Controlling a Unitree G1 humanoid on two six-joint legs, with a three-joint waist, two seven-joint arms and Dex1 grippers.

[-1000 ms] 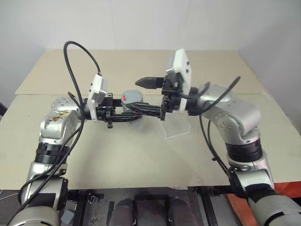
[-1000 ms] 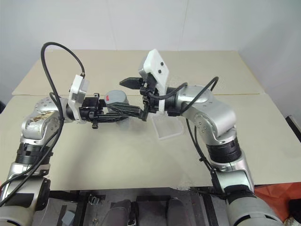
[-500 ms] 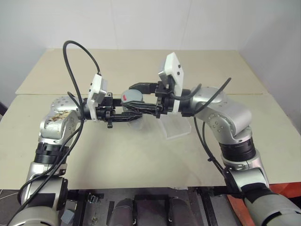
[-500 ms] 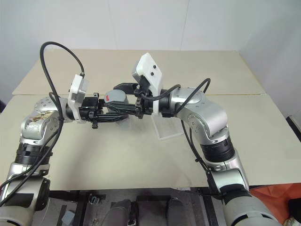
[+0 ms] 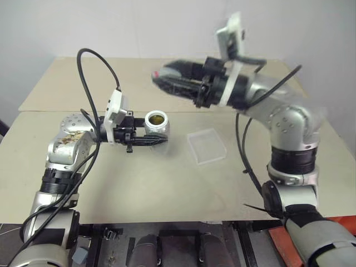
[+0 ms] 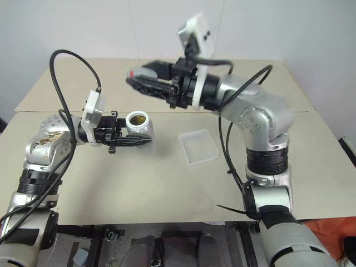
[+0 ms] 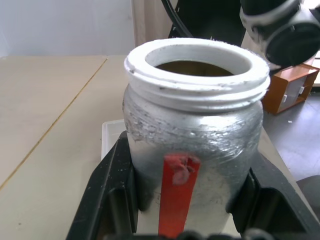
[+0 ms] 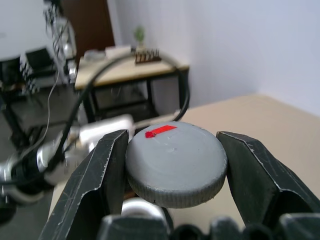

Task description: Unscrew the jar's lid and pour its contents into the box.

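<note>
**Lid off, jar open in left gripper**

With its white threaded mouth uncovered, the jar (image 7: 192,125) stands upright, clamped between the left gripper's (image 5: 153,139) black fingers above the beige table (image 5: 139,183); its cylindrical wall looks frosted silver with a red strip. Dark brown contents (image 5: 156,118) show inside. The right gripper (image 8: 172,165) pinches the round, matte grey lid (image 8: 175,162), red-marked on top, raised above the jar. The shallow clear plastic box (image 5: 206,146) lies right of the jar, apart.

Matt grey lid (image 8: 175,162); clear plastic box (image 5: 206,146)
</note>
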